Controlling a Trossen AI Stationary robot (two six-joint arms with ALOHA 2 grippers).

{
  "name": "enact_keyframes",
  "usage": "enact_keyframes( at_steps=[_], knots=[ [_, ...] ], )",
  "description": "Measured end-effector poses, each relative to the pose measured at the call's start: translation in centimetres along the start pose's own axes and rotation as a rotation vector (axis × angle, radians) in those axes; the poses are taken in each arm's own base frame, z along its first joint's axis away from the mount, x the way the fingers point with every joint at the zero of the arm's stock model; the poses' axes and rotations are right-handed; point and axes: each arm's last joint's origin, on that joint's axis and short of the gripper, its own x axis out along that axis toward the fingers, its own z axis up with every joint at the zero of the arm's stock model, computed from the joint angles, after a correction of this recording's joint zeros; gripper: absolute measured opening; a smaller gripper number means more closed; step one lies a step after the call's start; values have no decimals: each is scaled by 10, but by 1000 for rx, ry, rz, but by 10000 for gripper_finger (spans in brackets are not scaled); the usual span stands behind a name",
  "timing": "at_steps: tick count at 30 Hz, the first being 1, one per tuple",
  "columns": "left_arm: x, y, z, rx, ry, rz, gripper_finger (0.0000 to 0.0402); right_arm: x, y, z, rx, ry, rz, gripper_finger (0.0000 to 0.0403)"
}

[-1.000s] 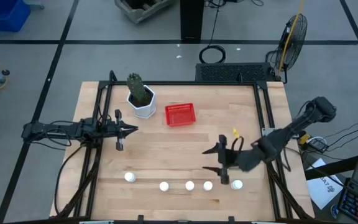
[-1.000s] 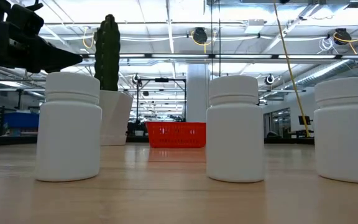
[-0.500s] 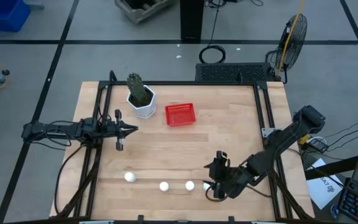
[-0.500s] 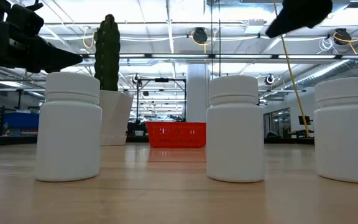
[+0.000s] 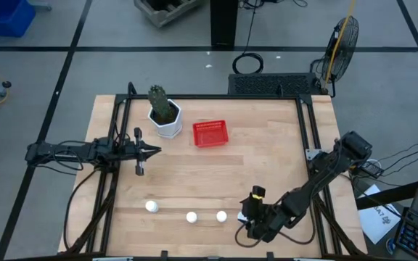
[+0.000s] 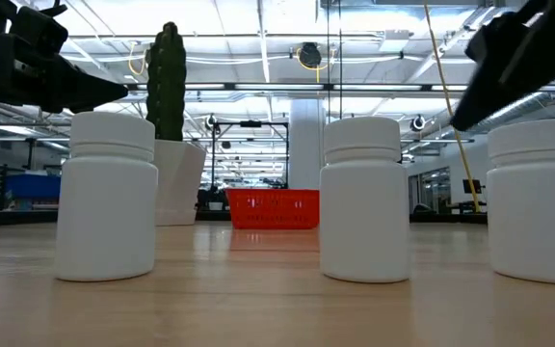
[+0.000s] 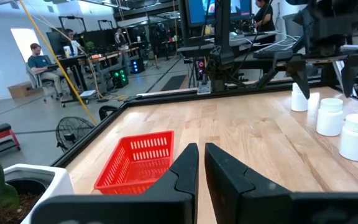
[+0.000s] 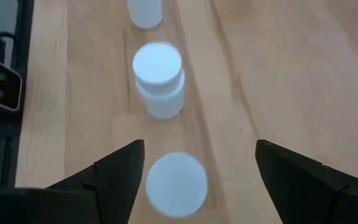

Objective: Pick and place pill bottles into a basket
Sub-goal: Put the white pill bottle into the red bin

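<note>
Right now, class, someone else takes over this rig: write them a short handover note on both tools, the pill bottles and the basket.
Left tool: shut, empty, waiting at the table's left side.
Right tool: open, poised over a pill bottle near the table's front edge, not yet gripping.
Pill bottles: three more stand in the front row, clear of the arm in the high view; a fifth cannot be seen there.
Basket: behind them, beside the cactus pot, holding no bottles.
Done: nothing placed. Left: every bottle.
</note>
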Motion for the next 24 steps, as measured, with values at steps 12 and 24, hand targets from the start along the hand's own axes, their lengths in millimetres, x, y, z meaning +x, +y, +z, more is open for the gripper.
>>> enact_keyframes(
  at_steps=[12,24],
  knots=[
    [0,0,0,0,0,0,35,15,7,-16,63,101,23,293],
    [0,0,0,0,0,0,35,15,6,-13,62,89,19,225]
  ],
)
